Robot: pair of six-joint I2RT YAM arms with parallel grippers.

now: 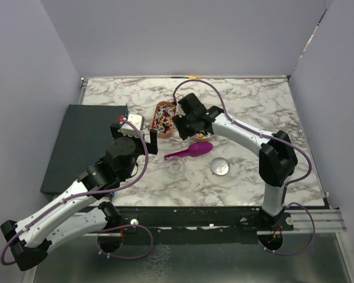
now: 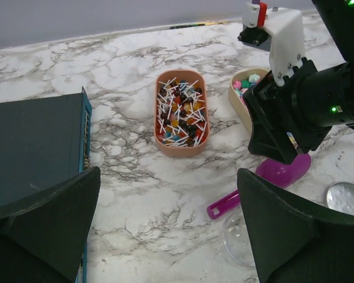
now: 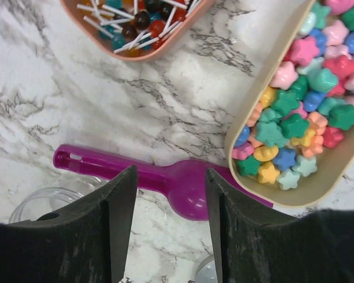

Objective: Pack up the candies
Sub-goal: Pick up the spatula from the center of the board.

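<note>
Over the marble surface (image 1: 253, 112), mid-field: right jaws are parted, nothing clamped between them. Right wrist view looks down at a slant through the gap onto the purple scoop (image 3: 171, 183), which lies flat on the surface; the gap frames the spot where handle meets bowl. Can't tell whether either finger touches the scoop.

Candies (image 3: 301, 118) are star-shaped, in mixed colours, and piled in the beige tray (image 3: 307, 190). Tray edge sits just beside the scoop bowl. No candies visible in the scoop.

Left jaws are fully spread and empty, hanging over bare marble, with the dark box (image 2: 29, 141) at their left finger (image 2: 47, 224).

Other items:
- pink tray (image 2: 180, 150) of lollipops (image 2: 180, 112), left of the beige tray
- clear cup (image 1: 175, 167) just near-side of the scoop handle
- round lid (image 1: 219, 167) right of the cup, apart from it
</note>
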